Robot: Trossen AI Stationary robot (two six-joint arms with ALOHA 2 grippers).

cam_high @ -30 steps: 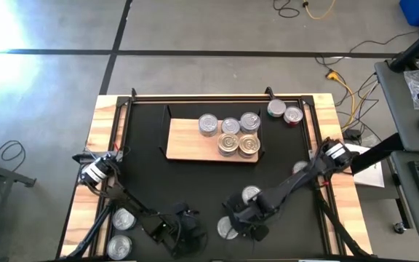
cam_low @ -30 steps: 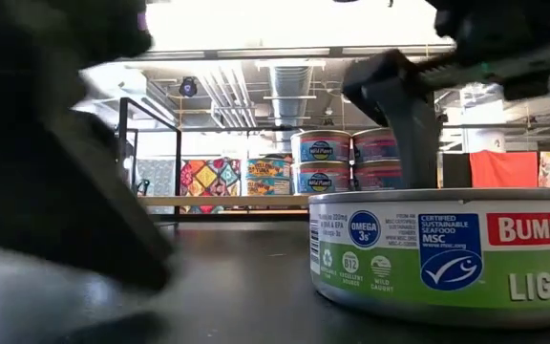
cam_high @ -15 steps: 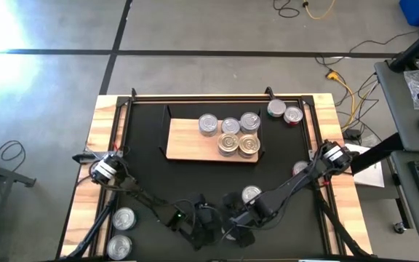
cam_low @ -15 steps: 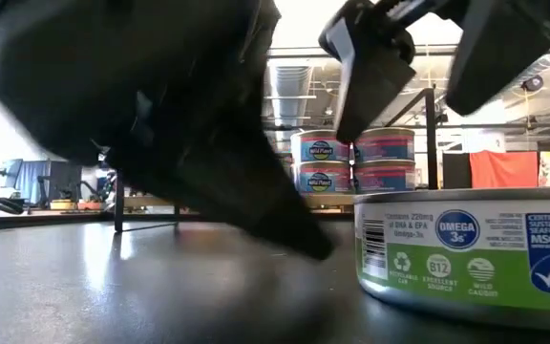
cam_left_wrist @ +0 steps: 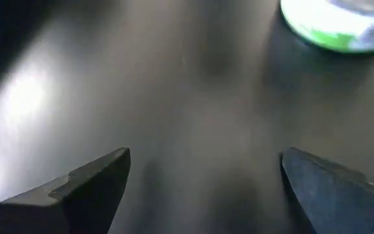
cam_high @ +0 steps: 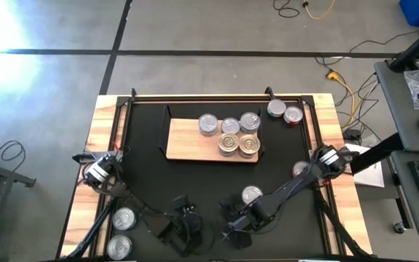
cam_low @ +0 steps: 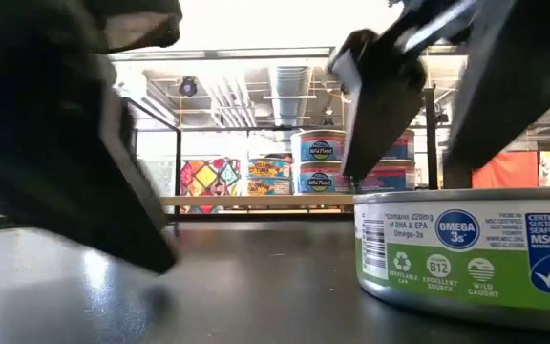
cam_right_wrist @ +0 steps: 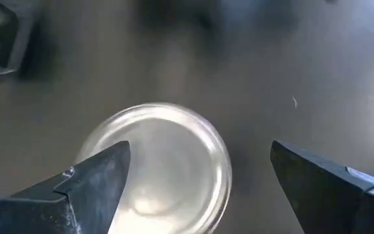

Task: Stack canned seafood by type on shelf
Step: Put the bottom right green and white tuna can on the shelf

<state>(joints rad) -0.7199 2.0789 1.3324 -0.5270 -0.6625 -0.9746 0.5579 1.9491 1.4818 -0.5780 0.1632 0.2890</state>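
Silver tin top under the right claw: a pick-up about to begin.

The right claw (cam_right_wrist: 197, 179) hangs at the lower middle of the high view, fingers spread wide, over a green-sided can (cam_right_wrist: 156, 168) on the black mat (cam_high: 144, 182); one finger overlaps the lid's edge, the can is not gripped. The step looks like reaching for this tin, and the next move calls for centring, lowering and closing around its low wall. The left claw (cam_left_wrist: 203, 179), also spread and empty, hovers just left of it. The shelf (cam_high: 188, 142) sits upper centre, carrying five stacks of tins (cam_high: 229, 135) from its middle to its right end. More tins wait: two at the upper right (cam_high: 284, 112), two at the lower left (cam_high: 122, 231).
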